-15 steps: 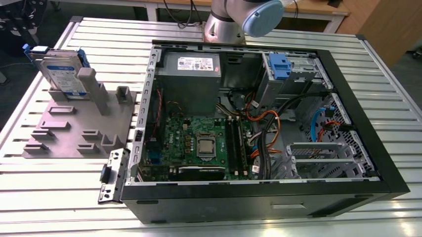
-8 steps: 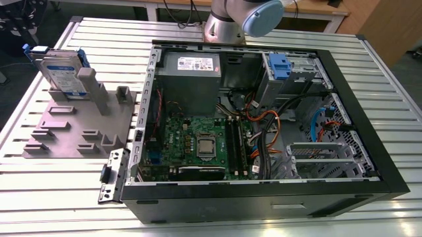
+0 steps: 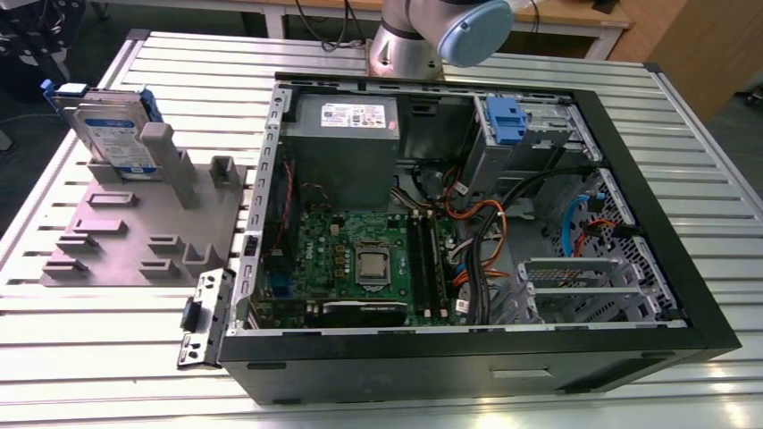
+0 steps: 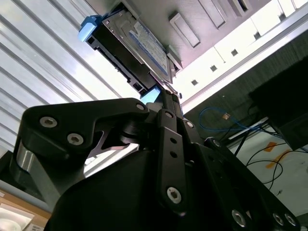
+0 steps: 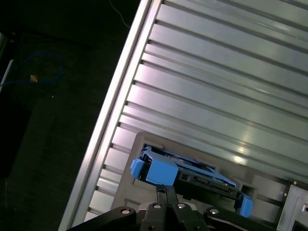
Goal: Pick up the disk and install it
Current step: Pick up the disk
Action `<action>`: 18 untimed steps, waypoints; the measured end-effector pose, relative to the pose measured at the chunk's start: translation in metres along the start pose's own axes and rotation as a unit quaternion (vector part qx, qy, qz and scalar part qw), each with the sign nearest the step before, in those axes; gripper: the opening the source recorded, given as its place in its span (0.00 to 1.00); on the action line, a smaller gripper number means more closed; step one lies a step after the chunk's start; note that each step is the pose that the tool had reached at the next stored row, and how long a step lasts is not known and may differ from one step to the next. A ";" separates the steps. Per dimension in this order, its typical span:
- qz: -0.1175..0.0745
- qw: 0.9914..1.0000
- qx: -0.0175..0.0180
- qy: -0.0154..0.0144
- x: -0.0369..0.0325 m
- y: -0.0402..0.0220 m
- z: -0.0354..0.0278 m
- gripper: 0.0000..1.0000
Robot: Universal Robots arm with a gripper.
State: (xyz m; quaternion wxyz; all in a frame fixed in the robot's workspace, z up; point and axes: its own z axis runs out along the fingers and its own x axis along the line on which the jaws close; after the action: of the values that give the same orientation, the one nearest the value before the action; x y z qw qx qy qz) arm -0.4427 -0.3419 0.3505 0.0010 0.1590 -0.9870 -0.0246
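Note:
The disk point(image 3: 113, 134) stands upright on edge in a grey fixture plate point(image 3: 131, 223) at the exterior view's left. It is silver-grey with a white and blue label and blue side rails. In both wrist views the disk point(image 4: 139, 45) point(image 5: 192, 173) lies just beyond my gripper point(image 4: 167, 95) point(image 5: 166, 188). The black fingers are pressed together with nothing between them, and their tips point at the disk's blue tab point(image 5: 161, 171). I see a gap between the tips and the tab.
An open black computer case point(image 3: 667, 223) lies on the slatted aluminium table point(image 3: 357, 54), with a grey power-supply box point(image 3: 346, 134), a blue latch on a metal cage point(image 3: 507, 121) and loose cables point(image 3: 477, 223). The arm point(image 3: 441, 36) rises behind the case.

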 end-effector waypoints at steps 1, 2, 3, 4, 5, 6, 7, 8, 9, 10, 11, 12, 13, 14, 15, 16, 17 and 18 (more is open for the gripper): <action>-0.002 1.000 0.000 0.000 0.0000 0.0000 -0.0001 0.11; -0.003 1.000 0.000 0.000 0.0000 0.0000 0.0000 0.11; -0.005 1.000 0.000 0.000 0.0000 0.0000 0.0000 0.11; -0.006 1.000 0.000 0.000 0.0000 0.0000 0.0000 0.11; -0.008 1.000 0.000 0.000 0.0000 0.0000 0.0000 0.11; -0.010 1.000 0.000 0.000 0.0000 0.0000 0.0000 0.11; -0.012 1.000 0.000 0.001 0.0000 0.0000 0.0000 0.11; -0.014 1.000 0.000 0.001 0.0000 0.0000 0.0000 0.11; -0.017 1.000 0.000 0.001 0.0000 0.0000 0.0000 0.11; -0.020 1.000 0.000 0.001 0.0000 0.0000 0.0000 0.11; -0.023 1.000 0.000 0.001 0.0000 0.0000 0.0000 0.11; -0.026 1.000 0.000 0.001 0.0000 0.0000 0.0000 0.11; -0.029 1.000 0.000 0.001 0.0000 0.0000 0.0000 0.11; -0.032 0.999 0.000 0.002 0.0000 0.0000 0.0000 0.11; -0.035 0.999 0.000 0.002 0.0000 0.0000 0.0000 0.11; -0.037 0.999 0.000 0.002 0.0000 0.0000 0.0000 0.11; -0.040 0.999 0.000 0.002 0.0000 0.0000 0.0000 0.11; -0.043 0.999 0.000 0.002 0.0000 0.0000 0.0000 0.11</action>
State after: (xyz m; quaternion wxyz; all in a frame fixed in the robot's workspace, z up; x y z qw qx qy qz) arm -0.4427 -0.3419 0.3506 0.0021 0.2010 -0.9793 -0.0245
